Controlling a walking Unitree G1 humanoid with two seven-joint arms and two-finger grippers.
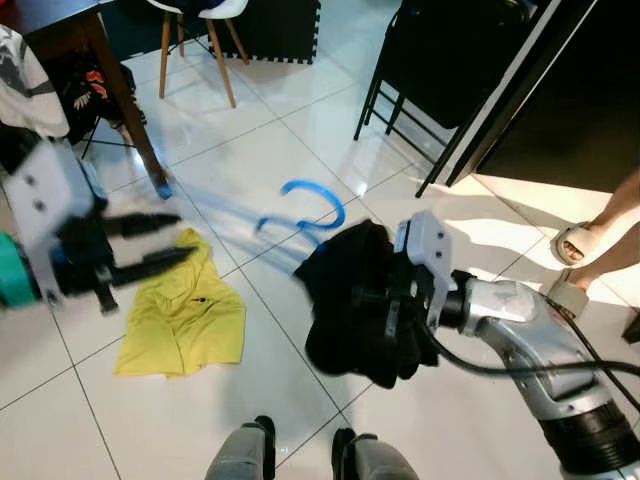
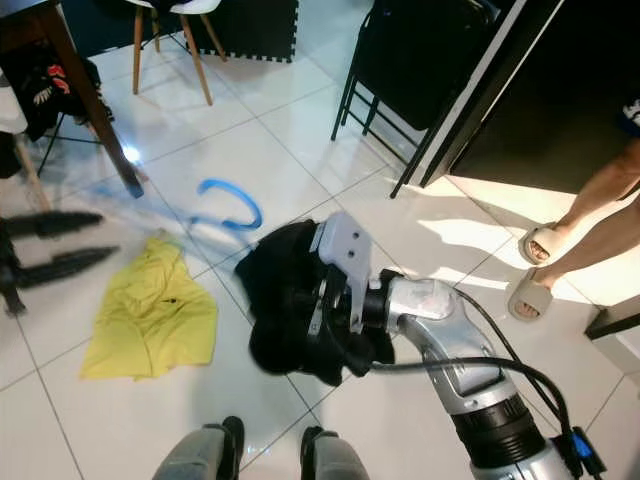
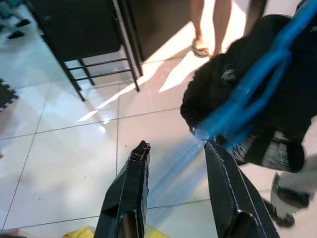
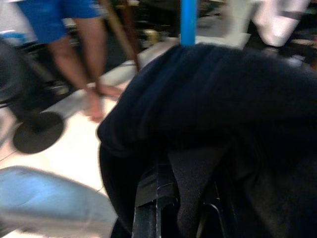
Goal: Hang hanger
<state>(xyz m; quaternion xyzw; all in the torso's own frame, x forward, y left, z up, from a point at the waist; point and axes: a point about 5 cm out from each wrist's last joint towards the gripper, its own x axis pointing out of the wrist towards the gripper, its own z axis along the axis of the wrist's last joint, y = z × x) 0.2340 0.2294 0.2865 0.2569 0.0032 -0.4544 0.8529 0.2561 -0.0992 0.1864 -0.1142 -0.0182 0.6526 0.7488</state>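
Your blue plastic hanger [image 1: 305, 212] sticks out of the black bundled garment [image 1: 350, 300], up above the white tile floor [image 1: 250, 150]. Your right gripper [image 4: 176, 198] has its jaws pinching the black garment. Your left gripper [image 1: 165, 240], jaws spread, hangs over a yellow shirt [image 1: 185, 315] on the floor.

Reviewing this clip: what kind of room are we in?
Probably a home living or dining area: glossy white tiled floor, a white chair with wooden legs, a yellow garment lying loose, and a person's sandalled feet.

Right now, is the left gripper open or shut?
Open. The left gripper shows its two black fingers spread apart with floor tile between them, holding nothing, beside the blue hanger.
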